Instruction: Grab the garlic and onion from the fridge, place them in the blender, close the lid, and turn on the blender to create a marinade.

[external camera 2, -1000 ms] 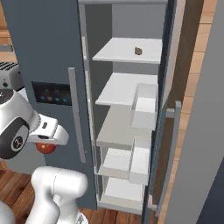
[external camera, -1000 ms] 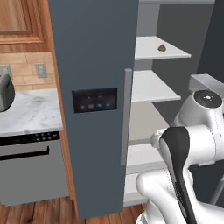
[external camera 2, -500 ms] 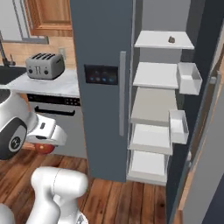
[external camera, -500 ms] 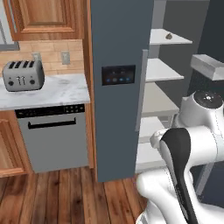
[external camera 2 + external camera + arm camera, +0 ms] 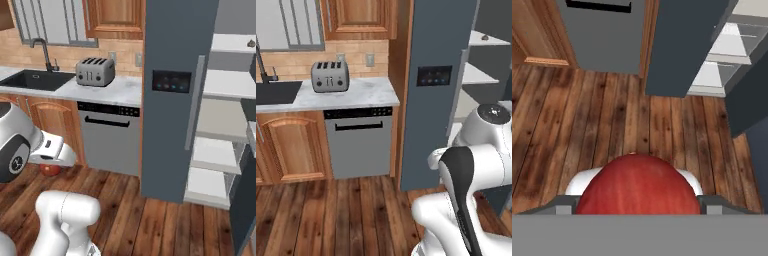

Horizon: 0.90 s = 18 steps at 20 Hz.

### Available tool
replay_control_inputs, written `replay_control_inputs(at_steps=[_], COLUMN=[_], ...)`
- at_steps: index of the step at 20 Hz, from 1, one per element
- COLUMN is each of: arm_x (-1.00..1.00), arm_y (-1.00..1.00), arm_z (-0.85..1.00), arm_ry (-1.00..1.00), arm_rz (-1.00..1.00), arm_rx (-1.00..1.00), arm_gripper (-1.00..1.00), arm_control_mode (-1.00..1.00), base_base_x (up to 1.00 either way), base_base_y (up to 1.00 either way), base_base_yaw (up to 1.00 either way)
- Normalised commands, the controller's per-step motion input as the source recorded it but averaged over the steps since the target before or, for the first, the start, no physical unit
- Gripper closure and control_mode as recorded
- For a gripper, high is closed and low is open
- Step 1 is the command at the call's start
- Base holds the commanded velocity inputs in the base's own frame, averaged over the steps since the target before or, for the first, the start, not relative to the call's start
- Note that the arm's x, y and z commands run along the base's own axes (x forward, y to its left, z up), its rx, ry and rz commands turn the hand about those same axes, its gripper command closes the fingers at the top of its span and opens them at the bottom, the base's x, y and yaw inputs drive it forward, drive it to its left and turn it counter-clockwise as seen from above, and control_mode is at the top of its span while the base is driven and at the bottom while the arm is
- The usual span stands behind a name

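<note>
My gripper (image 5: pixel 637 201) is shut on the onion (image 5: pixel 637 187), a round red ball that bulges up between the finger tips in the hand view. In the right base view the onion (image 5: pixel 50 170) peeks out under the white hand, low over the wooden floor. The slate-grey fridge (image 5: pixel 441 50) with its black panel stands right of me, its right side open onto white shelves (image 5: pixel 222 120). On the top shelf rests a small brownish bulb, the garlic (image 5: pixel 251 44). The blender and lid are out of view.
A marble counter (image 5: pixel 363 92) with a silver toaster (image 5: pixel 330 76) runs left of the fridge, over a grey dishwasher (image 5: pixel 358 142). A black sink (image 5: pixel 35 80) with a dark tap lies further left. Wooden cabinets hang above; plank floor (image 5: pixel 612 120) stretches below the hand.
The base has swung left away from the fridge, so the whole scene slid right and the toaster, counter and sink came into view. The onion stays in the gripper.
</note>
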Motion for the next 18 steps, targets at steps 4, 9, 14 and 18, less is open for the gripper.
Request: replay_control_inputs(at_steps=[4,9,14,18], arm_x=[0.00,0.00,0.00,0.00], arm_y=[0.00,0.00,0.00,0.00], arm_z=[0.00,0.00,0.00,0.00], arm_ry=[0.00,0.00,0.00,0.00], arm_rz=[0.00,0.00,0.00,0.00], arm_rx=[0.00,0.00,0.00,0.00], arm_gripper=[1.00,1.00,1.00,1.00], arm_control_mode=[1.00,1.00,1.00,1.00], base_base_x=[-0.23,-0.09,-0.03,0.00], base_base_y=[0.73,0.53,0.39,0.32], base_base_yaw=[0.49,0.68,0.73,0.75])
